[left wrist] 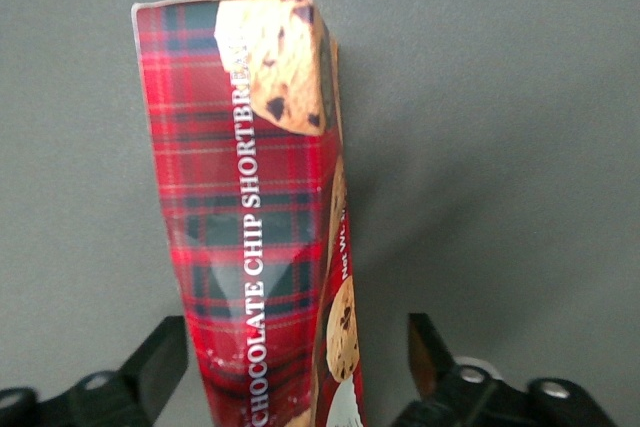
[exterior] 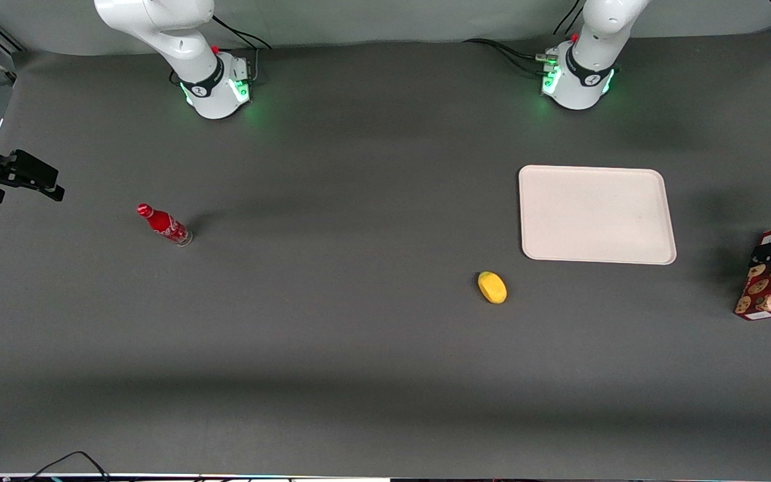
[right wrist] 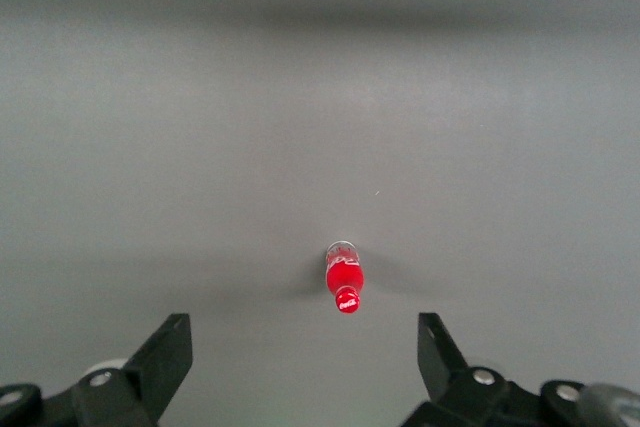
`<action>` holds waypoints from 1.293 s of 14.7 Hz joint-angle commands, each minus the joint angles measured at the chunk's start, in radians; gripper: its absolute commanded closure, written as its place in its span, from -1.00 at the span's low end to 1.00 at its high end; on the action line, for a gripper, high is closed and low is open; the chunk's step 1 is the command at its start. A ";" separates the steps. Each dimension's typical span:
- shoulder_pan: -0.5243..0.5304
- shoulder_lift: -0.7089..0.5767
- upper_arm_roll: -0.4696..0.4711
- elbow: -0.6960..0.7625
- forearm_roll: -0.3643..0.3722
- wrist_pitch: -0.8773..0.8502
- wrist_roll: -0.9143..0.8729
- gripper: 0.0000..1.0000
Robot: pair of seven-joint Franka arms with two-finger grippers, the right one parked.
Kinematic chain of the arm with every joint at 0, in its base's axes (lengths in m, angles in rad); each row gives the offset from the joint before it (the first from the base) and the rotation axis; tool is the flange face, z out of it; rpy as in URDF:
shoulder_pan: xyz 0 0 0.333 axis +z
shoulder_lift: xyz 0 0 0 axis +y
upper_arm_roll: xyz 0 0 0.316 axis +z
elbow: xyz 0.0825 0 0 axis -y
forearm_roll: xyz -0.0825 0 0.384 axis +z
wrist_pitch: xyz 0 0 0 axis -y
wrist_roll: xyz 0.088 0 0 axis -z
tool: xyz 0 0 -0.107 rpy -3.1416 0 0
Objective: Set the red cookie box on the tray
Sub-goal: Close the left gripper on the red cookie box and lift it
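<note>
A small red plastic bottle (exterior: 164,225) stands toward the parked arm's end of the dark grey table (exterior: 332,348). A yellow oval fruit-shaped object (exterior: 492,287) lies nearer the front camera than the flat cream-beige rectangular tray (exterior: 596,214), which is bare. The long dark-red plaid cookie box (exterior: 765,281) stands at the working arm's end of the table, well apart from the tray. The left arm's gripper (left wrist: 298,367) is at the box, its black fingers (left wrist: 160,362) spread on either side with gaps visible, so it probably is not yet clamping. The box's long axis runs away from the wrist between the fingers; closing should grasp it across its narrow width.
</note>
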 commanded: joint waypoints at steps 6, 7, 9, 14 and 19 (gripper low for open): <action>-0.002 -0.010 0.007 -0.012 0.024 0.007 -0.002 1.00; -0.002 -0.012 0.007 -0.011 0.019 0.001 -0.008 1.00; -0.002 -0.027 0.007 -0.011 0.005 -0.007 -0.021 1.00; -0.015 -0.212 -0.047 -0.008 0.004 -0.259 -0.156 1.00; -0.017 -0.435 -0.078 0.038 -0.033 -0.560 -0.170 1.00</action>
